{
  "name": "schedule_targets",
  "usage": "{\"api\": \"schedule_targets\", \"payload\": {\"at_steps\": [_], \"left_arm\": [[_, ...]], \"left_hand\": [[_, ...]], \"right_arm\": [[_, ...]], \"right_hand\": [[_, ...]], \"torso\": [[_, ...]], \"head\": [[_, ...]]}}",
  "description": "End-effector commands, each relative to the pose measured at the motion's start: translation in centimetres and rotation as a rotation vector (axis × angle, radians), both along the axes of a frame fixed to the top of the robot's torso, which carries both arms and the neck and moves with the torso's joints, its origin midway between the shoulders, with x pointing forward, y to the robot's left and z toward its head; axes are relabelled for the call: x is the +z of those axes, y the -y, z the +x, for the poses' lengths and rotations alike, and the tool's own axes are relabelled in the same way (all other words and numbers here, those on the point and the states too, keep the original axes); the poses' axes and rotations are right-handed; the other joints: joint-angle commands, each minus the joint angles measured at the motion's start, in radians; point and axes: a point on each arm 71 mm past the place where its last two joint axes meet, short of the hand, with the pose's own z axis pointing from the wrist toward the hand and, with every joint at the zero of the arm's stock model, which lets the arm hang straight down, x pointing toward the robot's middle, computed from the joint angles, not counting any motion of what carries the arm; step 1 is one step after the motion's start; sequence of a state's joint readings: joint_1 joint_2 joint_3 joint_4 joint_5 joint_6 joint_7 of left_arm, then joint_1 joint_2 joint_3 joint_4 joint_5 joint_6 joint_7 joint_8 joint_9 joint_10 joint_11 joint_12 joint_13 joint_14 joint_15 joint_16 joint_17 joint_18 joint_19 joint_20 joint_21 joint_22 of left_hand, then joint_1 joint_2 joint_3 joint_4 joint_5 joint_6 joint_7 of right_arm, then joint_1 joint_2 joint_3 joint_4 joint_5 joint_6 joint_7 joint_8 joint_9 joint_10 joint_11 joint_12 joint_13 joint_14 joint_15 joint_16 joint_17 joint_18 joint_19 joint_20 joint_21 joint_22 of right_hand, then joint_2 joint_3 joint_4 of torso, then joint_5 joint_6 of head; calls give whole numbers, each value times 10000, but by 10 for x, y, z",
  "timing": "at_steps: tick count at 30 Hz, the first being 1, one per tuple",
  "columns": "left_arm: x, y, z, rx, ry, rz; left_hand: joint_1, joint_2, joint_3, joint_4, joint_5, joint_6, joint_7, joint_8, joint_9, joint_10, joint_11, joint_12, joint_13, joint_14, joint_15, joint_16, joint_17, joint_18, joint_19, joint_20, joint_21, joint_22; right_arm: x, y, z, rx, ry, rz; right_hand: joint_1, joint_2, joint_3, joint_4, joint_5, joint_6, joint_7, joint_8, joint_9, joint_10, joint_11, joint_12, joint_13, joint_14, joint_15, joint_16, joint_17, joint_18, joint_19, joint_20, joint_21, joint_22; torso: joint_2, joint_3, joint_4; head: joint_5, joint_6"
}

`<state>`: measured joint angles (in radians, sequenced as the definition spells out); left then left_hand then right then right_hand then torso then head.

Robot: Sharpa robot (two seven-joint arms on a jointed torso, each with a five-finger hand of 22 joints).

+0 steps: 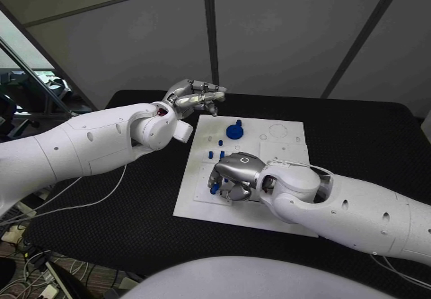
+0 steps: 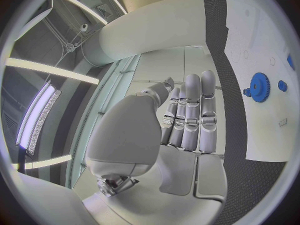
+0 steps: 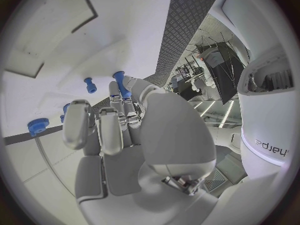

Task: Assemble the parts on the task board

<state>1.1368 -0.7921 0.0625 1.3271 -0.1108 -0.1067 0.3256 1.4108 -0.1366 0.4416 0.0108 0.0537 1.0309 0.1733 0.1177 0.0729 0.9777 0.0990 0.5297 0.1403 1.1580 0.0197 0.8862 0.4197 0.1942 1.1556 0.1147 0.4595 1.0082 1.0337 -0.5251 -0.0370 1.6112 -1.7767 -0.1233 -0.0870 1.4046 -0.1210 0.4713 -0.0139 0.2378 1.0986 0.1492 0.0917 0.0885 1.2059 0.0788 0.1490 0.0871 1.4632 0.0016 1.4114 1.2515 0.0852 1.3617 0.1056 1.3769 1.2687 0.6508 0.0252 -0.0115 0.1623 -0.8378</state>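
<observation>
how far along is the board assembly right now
Early, by the look of it. Done: a blue gear sits on the task board, though whether it is seated is unclear. In hand: the right robot hand is low over the board's near side, a small blue peg at its fingertips. Left: other small blue pegs stand loose on the board. The left robot hand is raised beyond the board's far corner, holding nothing.

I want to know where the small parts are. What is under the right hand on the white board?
Under the right hand, a small blue part shows on the task board. In the right wrist view a blue peg sits at its fingertips. The hand covers the board beneath its palm.
</observation>
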Motion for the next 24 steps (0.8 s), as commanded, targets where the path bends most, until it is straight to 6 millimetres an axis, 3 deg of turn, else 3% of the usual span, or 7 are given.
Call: {"api": "schedule_targets", "payload": {"at_steps": [1, 5, 9, 11, 13, 17, 24], "left_arm": [[2, 1, 0, -97, 23, -90], [2, 0, 0, -89, 25, -87], [2, 0, 0, -87, 25, -85], [2, 0, 0, -83, 24, -82], [2, 0, 0, -85, 21, -81], [2, 0, 0, -96, 11, -80], [2, 0, 0, -92, 3, -74]], "left_hand": [[-103, -15, -42, 8, 41, -51, -17, 68, 7, -60, 3, 31, -8, 45, -7, -42, -11, -115, -20, 23, -22, -11], [-104, -15, -42, 9, 41, -52, -17, 68, 8, -61, 3, 32, -8, 45, -7, -44, -12, -115, -20, 23, -23, -12], [-114, -8, -43, 17, 41, -53, -17, 72, 8, -65, 3, 43, -10, 45, -6, -59, -24, -115, -19, 24, -33, -22], [-114, -8, -43, 17, 41, -53, -17, 72, 8, -65, 3, 43, -10, 45, -6, -59, -24, -115, -19, 24, -33, -22], [-114, -8, -43, 17, 41, -53, -17, 72, 8, -65, 3, 43, -10, 45, -6, -59, -24, -115, -19, 24, -33, -22], [-114, -8, -43, 17, 41, -53, -17, 72, 8, -65, 3, 43, -10, 45, -6, -59, -24, -115, -19, 24, -33, -22], [-114, -8, -43, 17, 41, -53, -17, 72, 8, -65, 3, 43, -10, 45, -6, -59, -24, -115, -19, 24, -33, -22]], "right_arm": [[-3, -1, -2, 21, 122, -295], [-4, -3, -3, 47, 130, -322], [-4, -4, -4, 99, 155, -257], [-3, -4, -3, 97, 218, -96], [-2, -4, -3, 84, 321, 135], [2, -4, -2, 27, 546, 626], [13, 8, -5, -197, 941, 1773]], "right_hand": [[-139, 18, 5, 53, 6, -32, 73, -72, -17, 4, 31, -76, -9, 508, -3, -23, -21, -117, -75, 27, -44, -20], [-216, -25, 3, 69, 11, -88, 95, -122, -34, -44, 52, -159, -22, 500, 16, -32, -48, -107, -112, 42, -73, -58], [-463, -193, -46, 159, 113, -360, 219, -274, -104, -335, 173, -410, -91, 475, 115, -74, -140, -80, -224, 107, -171, -194], [-640, -396, -138, 207, 227, -961, 262, -330, -233, -724, 281, -617, -164, 417, 207, -183, -341, -3, -486, 182, -416, -539], [-766, -556, -325, 227, 228, -1923, 138, -302, -274, -1213, 283, -752, -214, 338, 217, -328, -594, 112, -842, 228, -759, -1002], [-802, -578, -809, 212, 171, -2567, -27, -299, -228, -2036, 400, -736, -208, 109, 308, -749, -1288, 265, -1387, 307, -1336, -1729], [-674, -396, -1543, 230, 249, -2642, 83, -252, -172, -2588, 454, -236, -147, 63, 354, -872, -1522, 305, -1444, 369, -1553, -1953]], "torso": [[-6, -13, 0], [0, -9, -8], [-3, -9, -3], [-5, -9, -2], [-3, -7, -4], [-1, 5, 5], [-3, 13, -20]], "head": [[-1, 10], [4, 18], [4, 8], [5, 1], [10, 12], [14, 22], [-8, 60]]}}
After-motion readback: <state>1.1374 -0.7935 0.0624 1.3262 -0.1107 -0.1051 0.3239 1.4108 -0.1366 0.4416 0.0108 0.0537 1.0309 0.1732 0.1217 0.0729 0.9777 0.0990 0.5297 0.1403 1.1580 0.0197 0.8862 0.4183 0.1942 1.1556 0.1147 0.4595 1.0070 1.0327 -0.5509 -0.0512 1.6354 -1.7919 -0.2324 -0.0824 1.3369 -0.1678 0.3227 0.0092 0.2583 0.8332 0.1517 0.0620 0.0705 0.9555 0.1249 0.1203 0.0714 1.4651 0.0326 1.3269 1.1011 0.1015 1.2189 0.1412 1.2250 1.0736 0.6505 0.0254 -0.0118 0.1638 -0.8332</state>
